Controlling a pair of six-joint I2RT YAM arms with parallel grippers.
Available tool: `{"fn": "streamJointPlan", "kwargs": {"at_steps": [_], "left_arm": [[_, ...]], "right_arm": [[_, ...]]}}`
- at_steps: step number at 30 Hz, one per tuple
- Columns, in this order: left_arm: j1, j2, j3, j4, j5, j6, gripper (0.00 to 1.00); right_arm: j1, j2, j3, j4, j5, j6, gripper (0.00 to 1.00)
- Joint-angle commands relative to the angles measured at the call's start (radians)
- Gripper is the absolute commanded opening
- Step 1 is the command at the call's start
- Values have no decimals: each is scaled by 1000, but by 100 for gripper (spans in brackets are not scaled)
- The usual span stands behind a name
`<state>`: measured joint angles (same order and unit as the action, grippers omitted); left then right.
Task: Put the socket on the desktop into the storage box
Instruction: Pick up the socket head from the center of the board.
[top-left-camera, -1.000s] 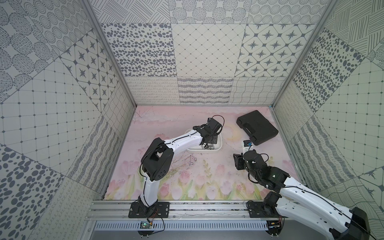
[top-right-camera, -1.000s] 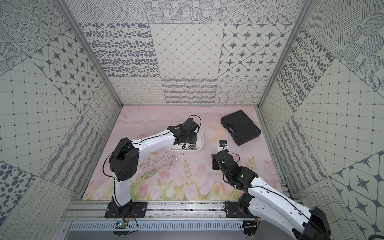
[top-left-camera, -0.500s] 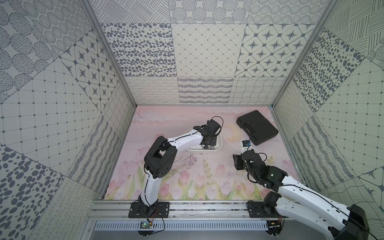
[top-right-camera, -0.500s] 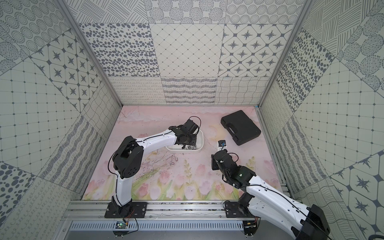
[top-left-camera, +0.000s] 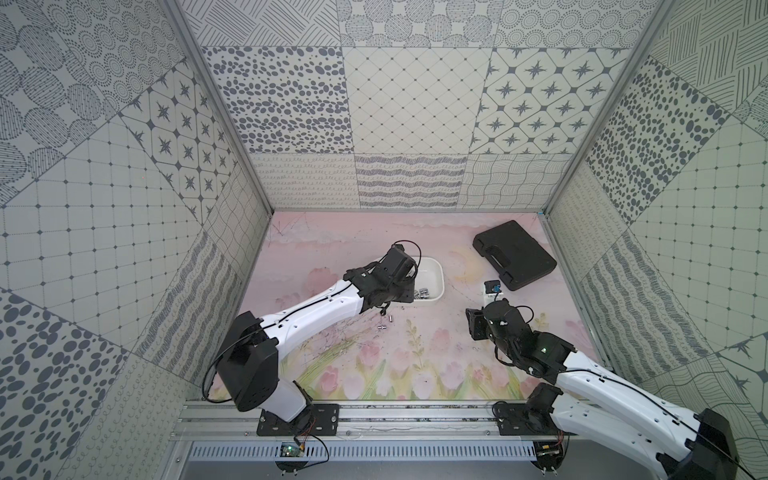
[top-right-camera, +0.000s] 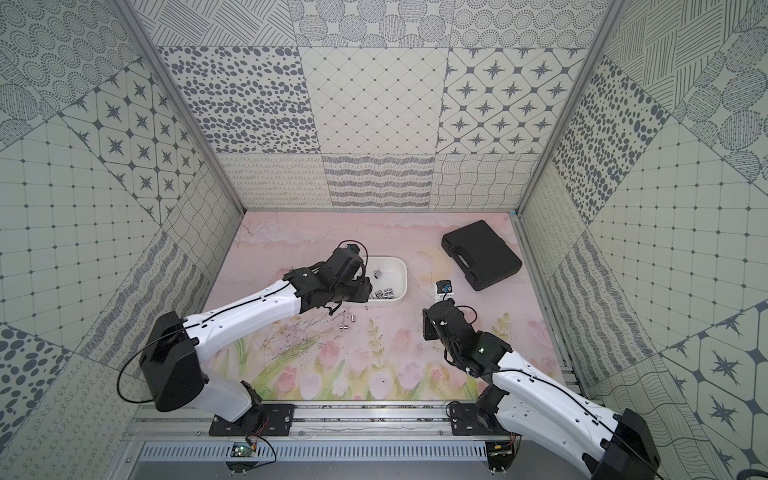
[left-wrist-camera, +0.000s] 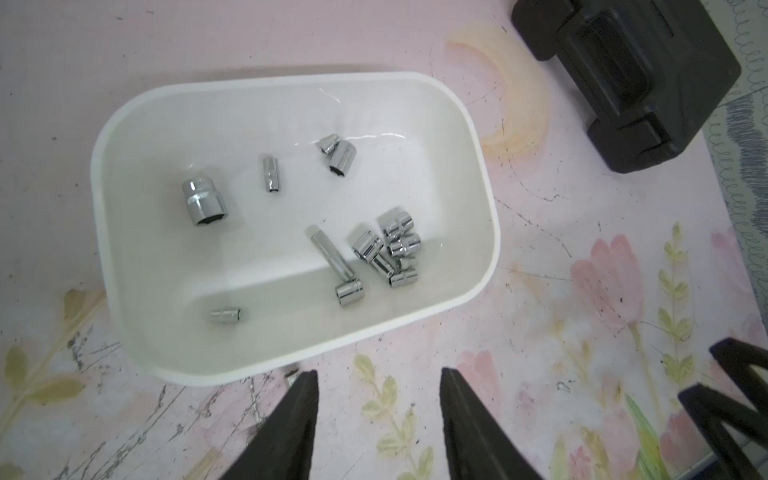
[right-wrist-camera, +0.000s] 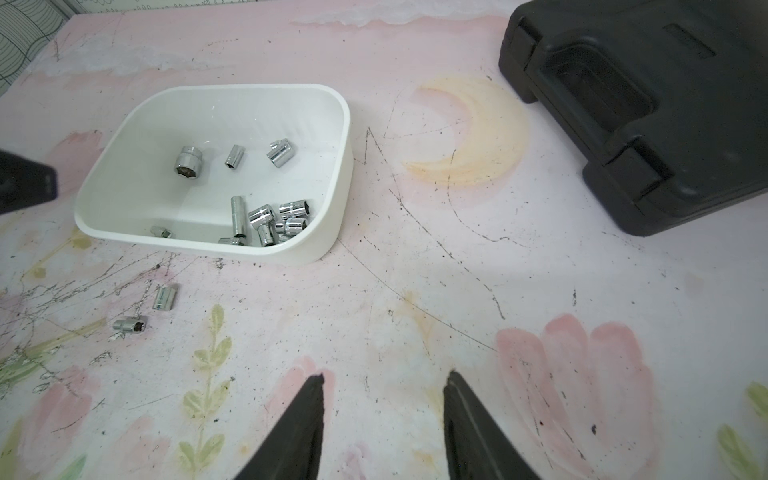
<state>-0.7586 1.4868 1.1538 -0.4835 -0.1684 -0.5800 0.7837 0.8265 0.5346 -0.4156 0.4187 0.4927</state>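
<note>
The white storage box (top-left-camera: 440, 279) (top-right-camera: 404, 275) stands mid-table with several chrome sockets in it, the largest (left-wrist-camera: 205, 202) lying apart from a cluster (left-wrist-camera: 390, 249). Two small sockets (right-wrist-camera: 165, 297) (right-wrist-camera: 129, 324) lie on the desktop just in front of the box, and both top views show them (top-left-camera: 390, 319) (top-right-camera: 344, 328). My left gripper (left-wrist-camera: 378, 374) hangs open and empty over the mat at the box's near rim (left-wrist-camera: 291, 353); its wrist covers the box's left end in both top views. My right gripper (right-wrist-camera: 384, 376) is open and empty above the mat, right of the box.
A closed black hard-shell case (top-left-camera: 515, 253) (right-wrist-camera: 644, 116) lies at the back right. Patterned walls close in the table on three sides. The mat in front of the box is scratched and scuffed.
My left gripper has gone from shut to open over the box and has drawn back a little towards its near left side. The right arm has hardly moved.
</note>
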Motion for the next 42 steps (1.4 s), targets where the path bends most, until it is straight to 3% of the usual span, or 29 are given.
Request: {"fn": "streamJointPlan", "kwargs": {"at_steps": [1, 4, 10, 13, 15, 27, 42], "left_arm": [[-26, -182, -214, -29, -53, -149, 53], [-34, -253, -313, 54, -36, -193, 54], [-87, -236, -258, -47, -50, -230, 54], [-131, -215, -251, -142, -134, -259, 54], [-136, -205, -289, -109, -144, -269, 55], [-136, -36, -335, -15, -159, -291, 51], [-134, 150, -247, 6, -240, -254, 47]], "right_arm": [[-1, 1, -6, 28, 31, -9, 49], [0, 10, -7, 30, 49, -13, 49], [-1, 25, -7, 32, 70, -14, 49], [1, 31, -7, 36, 63, -15, 49], [0, 35, -8, 40, 66, -15, 49], [-1, 79, -3, 51, 65, -18, 49], [-1, 68, -7, 51, 64, -17, 49]]}}
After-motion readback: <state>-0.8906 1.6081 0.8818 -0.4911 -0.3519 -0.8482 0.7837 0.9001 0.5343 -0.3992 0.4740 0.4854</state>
